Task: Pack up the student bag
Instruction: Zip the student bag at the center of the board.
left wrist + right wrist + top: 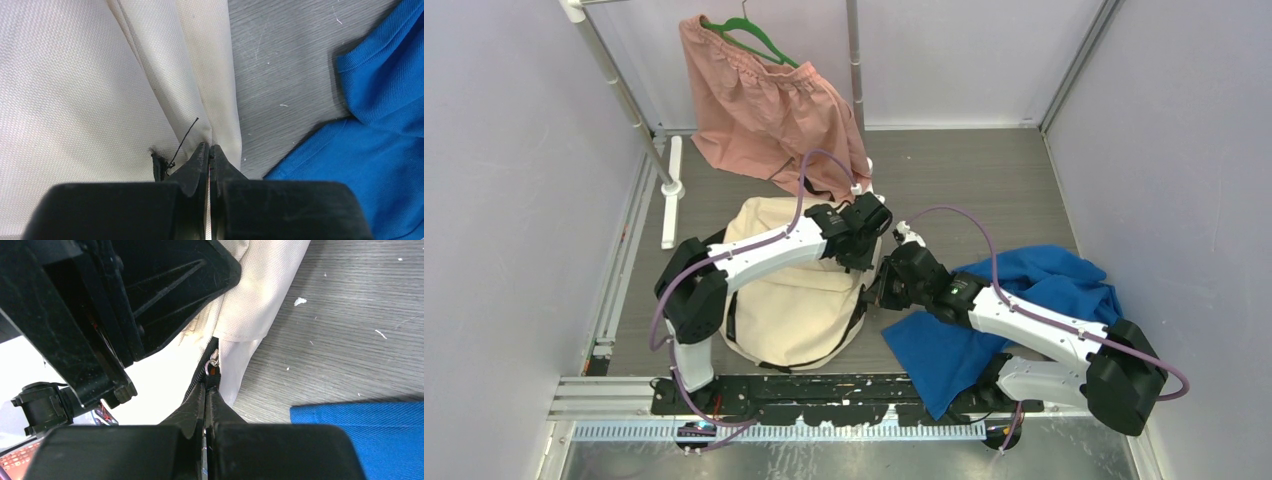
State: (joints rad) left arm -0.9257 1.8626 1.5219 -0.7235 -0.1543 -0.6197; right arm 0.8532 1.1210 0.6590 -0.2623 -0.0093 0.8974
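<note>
The student bag [789, 295], a cream backpack with black straps, lies on the grey floor between the two arms. My left gripper [871, 252] is at the bag's right edge, and in the left wrist view it [210, 146] is shut on a pinched fold of the cream bag fabric [200, 90]. My right gripper [879, 290] sits just below the left one at the same edge. In the right wrist view it [207, 385] is shut on the black zipper pull [212, 371] of the bag, beside the zipper's teeth. The left gripper's black body [125, 295] fills the upper left of that view.
A blue cloth [1014, 310] lies on the floor to the right, under the right arm. A pink garment [769, 105] on a green hanger [749, 35] hangs from a rack at the back. A metal rack post [624, 95] stands at the back left. Walls close in both sides.
</note>
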